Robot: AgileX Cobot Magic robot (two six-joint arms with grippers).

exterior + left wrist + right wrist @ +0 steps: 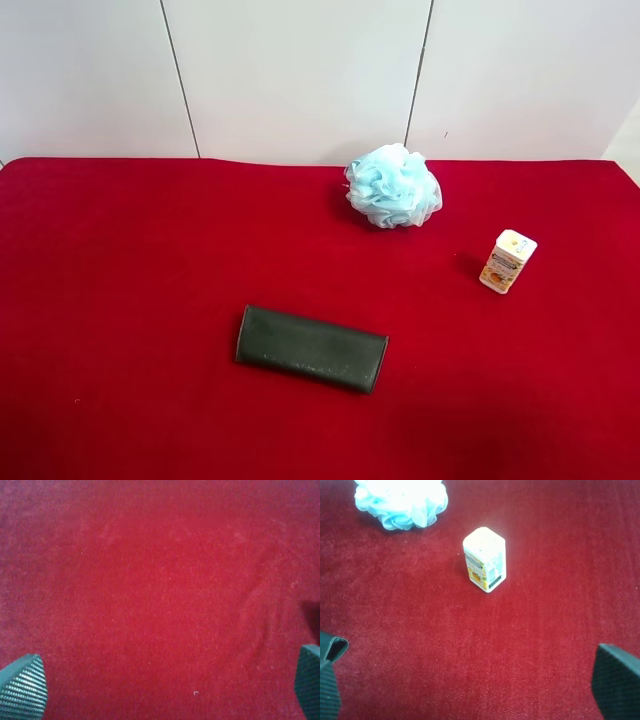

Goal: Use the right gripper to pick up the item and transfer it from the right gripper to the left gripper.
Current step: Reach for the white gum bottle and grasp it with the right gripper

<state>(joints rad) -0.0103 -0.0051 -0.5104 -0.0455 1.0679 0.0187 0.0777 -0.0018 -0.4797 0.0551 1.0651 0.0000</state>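
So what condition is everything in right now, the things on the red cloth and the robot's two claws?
Small white bottle: standing upright, untouched.
Dark case: lying flat, closed.
Blue bath pouf: resting on the cloth, untouched.
Right gripper: open, empty.
Left gripper: open, empty.

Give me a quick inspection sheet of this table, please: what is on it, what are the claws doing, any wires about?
Surface: red cloth, flat, reaching back to the wall.
Job's things: small white box, upright and untouched, ahead of the right gripper; probably the item to lift, but not certain.
Clutter: blue bath puff towards the wall; dark case lying flat nearer the front. All three things stand apart.
Grippers: right gripper open, empty; left gripper open, empty, over bare cloth.
Cables: nothing seen.
Surroundings: white panelled wall behind the cloth.
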